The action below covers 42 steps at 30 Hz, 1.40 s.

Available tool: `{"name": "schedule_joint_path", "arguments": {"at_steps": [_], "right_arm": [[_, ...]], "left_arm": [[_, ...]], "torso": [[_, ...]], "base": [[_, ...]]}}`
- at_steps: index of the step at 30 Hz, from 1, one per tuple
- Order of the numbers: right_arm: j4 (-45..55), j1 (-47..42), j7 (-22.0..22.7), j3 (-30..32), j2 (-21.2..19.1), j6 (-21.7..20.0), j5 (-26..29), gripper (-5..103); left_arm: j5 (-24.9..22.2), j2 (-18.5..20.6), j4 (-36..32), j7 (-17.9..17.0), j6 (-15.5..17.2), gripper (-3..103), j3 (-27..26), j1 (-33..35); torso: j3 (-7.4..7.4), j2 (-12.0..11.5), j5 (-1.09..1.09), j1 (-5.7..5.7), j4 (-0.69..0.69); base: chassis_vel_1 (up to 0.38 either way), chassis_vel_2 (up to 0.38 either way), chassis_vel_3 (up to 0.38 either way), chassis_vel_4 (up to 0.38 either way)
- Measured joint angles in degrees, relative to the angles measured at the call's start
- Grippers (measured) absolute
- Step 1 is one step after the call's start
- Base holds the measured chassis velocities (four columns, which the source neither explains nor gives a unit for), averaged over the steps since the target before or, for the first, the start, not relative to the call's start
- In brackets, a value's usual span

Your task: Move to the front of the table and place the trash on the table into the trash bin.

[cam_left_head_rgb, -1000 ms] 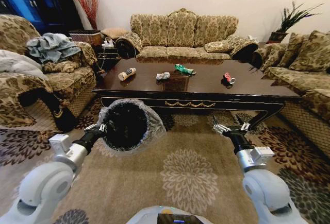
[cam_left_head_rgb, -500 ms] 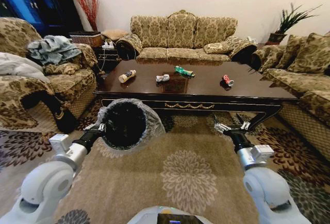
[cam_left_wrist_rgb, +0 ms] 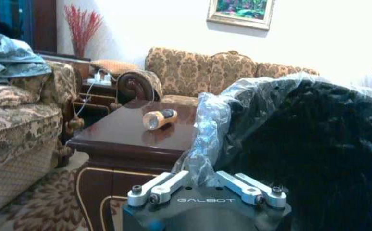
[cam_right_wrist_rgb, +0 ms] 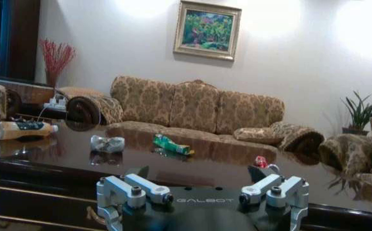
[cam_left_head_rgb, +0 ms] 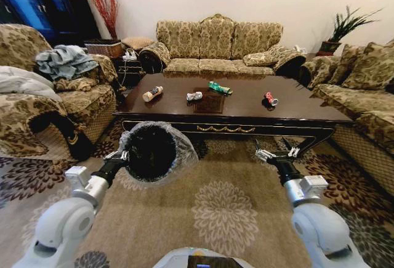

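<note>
Ahead of both grippers: trash (cam_left_head_rgb: 194, 96) sitting on surface (cam_left_head_rgb: 295, 105), well apart.
Left gripper (cam_left_head_rgb: 117, 155) is clamping trash bin (cam_left_head_rgb: 151, 151) rim; right gripper (cam_left_head_rgb: 274, 154) is hanging open, empty; bin is hiding the floor beneath it.

A home living room: floral-upholstered sofas (cam_left_head_rgb: 218, 37) ring a glossy dark wooden coffee table (cam_left_head_rgb: 234, 105) on a patterned carpet (cam_left_head_rgb: 225, 209), with a framed painting (cam_right_wrist_rgb: 207, 30) and potted plant (cam_left_head_rgb: 345, 28) by the wall.

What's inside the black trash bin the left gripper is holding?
The trash bin, held by the left gripper, shows a clear bag over its rim; its dark interior hides whether anything is in it.
</note>
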Motion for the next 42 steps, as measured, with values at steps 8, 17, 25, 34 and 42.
{"name": "schedule_joint_path", "arguments": {"at_steps": [8, 17, 25, 34, 42], "right_arm": [[1.3, -1.2, 0.3, 0.0, -0.4, 0.6, -0.3, 100], [1.3, -1.0, 0.3, -0.3, -0.3, 0.8, 0.1, 100], [1.0, -0.2, -0.1, 0.5, 0.9, 1.9, 1.2, 100], [-0.8, 1.7, -0.6, -0.5, 0.1, 1.8, 2.2, 100], [-2.4, 3.1, -0.9, -1.1, -0.6, 0.8, 2.5, 100]], "left_arm": [[0.2, 0.6, 0.9, 0.2, -1.2, 2, -1.2, 0.0], [0.9, 0.9, 0.5, 0.1, -1.4, 2, -0.5, 0.3], [1.8, 1.6, -1.1, -1.5, -1.4, 2, -0.3, 1.2], [1.7, -0.5, -3.3, -1.4, -1.3, 2, -2.2, 3.8], [2.3, -0.9, -2.6, -0.9, -1.1, 2, -2.2, 3.6]], "torso": [[1.44, 2.1, 0.0, 0.6, 0.01], [2.91, 4.3, -0.01, 1.37, 0.01], [4.07, 6.1, -0.02, 2.09, 0.0], [5.23, 8.0, -0.01, 2.73, 0.01], [6.47, 10.0, -0.01, 3.48, 0.0]], "base": [[0.0, 0.0, 0.0, 0.0], [0.0, 0.0, 0.0, 0.0], [0.0, 0.0, 0.0, 0.0], [0.0, 0.0, 0.0, 0.0], [0.0, 0.0, 0.0, 0.0]]}}
